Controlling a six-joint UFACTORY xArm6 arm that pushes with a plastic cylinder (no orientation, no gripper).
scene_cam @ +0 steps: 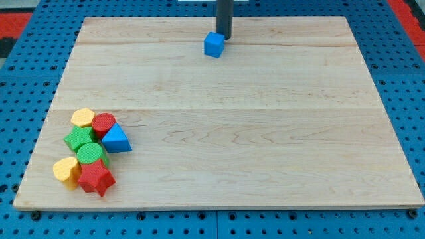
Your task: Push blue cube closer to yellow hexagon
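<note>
in the camera view, my tip (224, 37), a bare rod with no pincer to spread or press, touches the blue cube (214, 44) near the frame's top centre. the yellow hexagon (83, 117) sits far off at lower left, beside a red cylinder (103, 123).

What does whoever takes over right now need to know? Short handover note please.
My tip sits at the view's top, right behind the blue cube, at its upper right edge, touching or nearly so.
The yellow hexagon is far off at the view's lower left, at the top of a cluster with a red cylinder, blue triangle, two green blocks, a yellow heart and a red star.
Done: tip lined up behind the cube.
Left: nearly the whole push, down and left across the board.
</note>
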